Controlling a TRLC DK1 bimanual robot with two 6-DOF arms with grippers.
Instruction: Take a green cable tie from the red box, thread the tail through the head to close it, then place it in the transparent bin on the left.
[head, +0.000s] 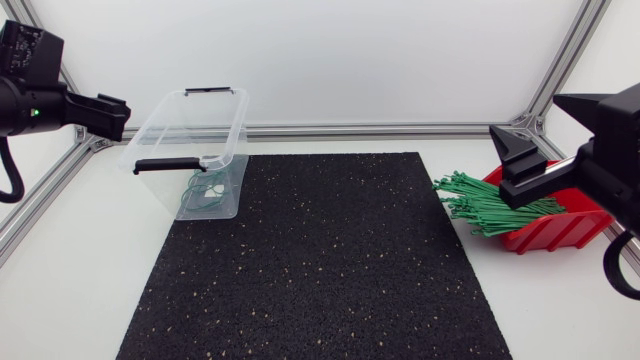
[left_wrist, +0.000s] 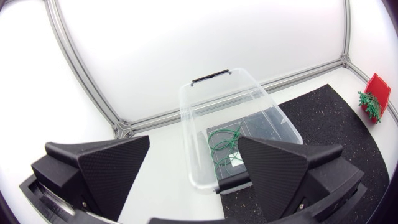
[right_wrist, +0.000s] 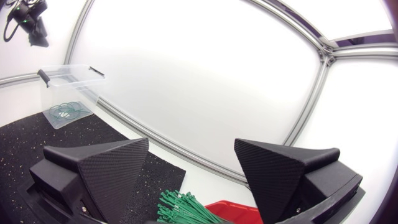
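The transparent bin (head: 190, 140) stands at the black mat's far left corner, with closed green cable ties (head: 205, 194) lying on its bottom. My left gripper (head: 116, 113) hovers just left of the bin, open and empty. In the left wrist view the bin (left_wrist: 249, 99) and its green loops (left_wrist: 222, 145) lie ahead of the open left gripper (left_wrist: 193, 142). The red box (head: 556, 228) sits at the right with a bundle of green cable ties (head: 488, 205) fanning out of it. My right gripper (head: 503, 160) is above that bundle, open and empty. The ties (right_wrist: 186, 209) show below the right gripper (right_wrist: 191, 143).
A speckled black mat (head: 320, 260) covers the middle of the white table. An aluminium frame rail (head: 380, 130) runs along the back edge, with slanted struts at both far corners. The bin has black handles (head: 168, 164) at both ends.
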